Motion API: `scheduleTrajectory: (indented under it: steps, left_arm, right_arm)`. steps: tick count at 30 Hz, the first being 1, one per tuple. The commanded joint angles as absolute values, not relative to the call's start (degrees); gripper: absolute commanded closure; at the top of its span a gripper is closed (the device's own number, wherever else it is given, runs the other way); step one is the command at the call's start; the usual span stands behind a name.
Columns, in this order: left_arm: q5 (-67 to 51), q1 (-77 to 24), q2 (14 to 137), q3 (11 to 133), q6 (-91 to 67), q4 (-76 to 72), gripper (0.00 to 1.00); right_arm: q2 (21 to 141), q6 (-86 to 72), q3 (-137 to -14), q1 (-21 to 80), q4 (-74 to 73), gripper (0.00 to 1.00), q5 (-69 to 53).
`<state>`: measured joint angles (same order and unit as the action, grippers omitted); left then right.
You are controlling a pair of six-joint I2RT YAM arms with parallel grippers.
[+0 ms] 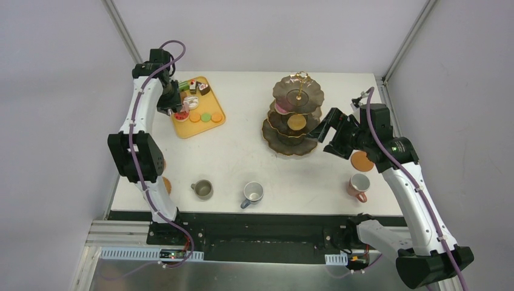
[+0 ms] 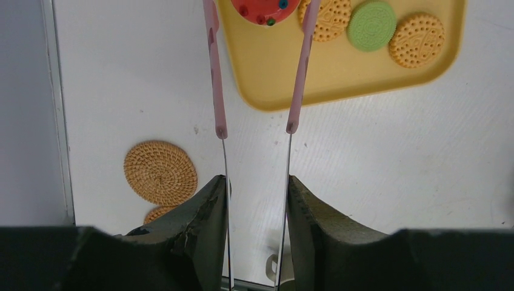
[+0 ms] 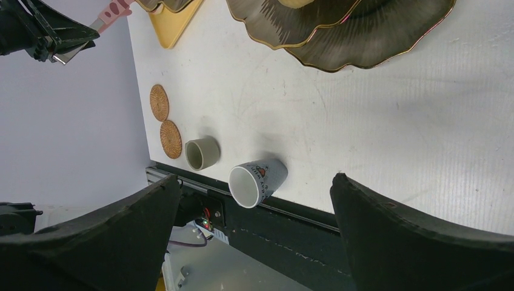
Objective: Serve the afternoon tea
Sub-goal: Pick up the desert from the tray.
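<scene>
My left gripper (image 2: 256, 188) is shut on the thin metal arms of the pink-handled tongs (image 2: 216, 91). The tongs reach out over the yellow-orange tray (image 2: 339, 79), one arm on each side of the red doughnut (image 2: 265, 9). Their tips are cut off, so I cannot tell whether they touch it. A green macaron (image 2: 371, 24) and orange macarons (image 2: 416, 39) lie beside it. The dark gold-rimmed stand (image 1: 295, 115) carries a pink doughnut (image 1: 280, 108) and an orange macaron (image 1: 296, 122). My right gripper (image 1: 315, 130) stands open and empty at the stand's lower right rim.
An olive mug (image 1: 203, 189), a grey-blue mug (image 1: 253, 193) and a pink mug (image 1: 359, 184) stand along the near edge. One coaster (image 1: 362, 160) lies above the pink mug. Two more coasters (image 3: 159, 102) lie at the table's left edge. Small cakes (image 1: 197, 86) sit at the tray's far end.
</scene>
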<state>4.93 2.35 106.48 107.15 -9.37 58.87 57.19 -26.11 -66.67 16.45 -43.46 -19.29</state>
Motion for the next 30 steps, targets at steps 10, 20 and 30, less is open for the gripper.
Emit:
scheduleTrajectory:
  steps: [10, 20, 30]
  left_arm:
    - [3.49, 2.81, 110.97, 111.99, -7.44, 60.77, 0.62]
    - [4.05, 2.80, 111.97, 109.86, -6.81, 59.63, 0.63]
    - [3.70, 2.73, 112.24, 108.36, -7.03, 59.00, 0.63]
  right_arm:
    - [57.92, -25.29, -68.99, 16.66, -43.33, 0.01, -18.98]
    - [57.98, -25.29, -69.00, 16.63, -43.31, 0.01, -18.72]
    - [57.93, -25.49, -68.68, 16.68, -43.24, 0.01, -18.81]
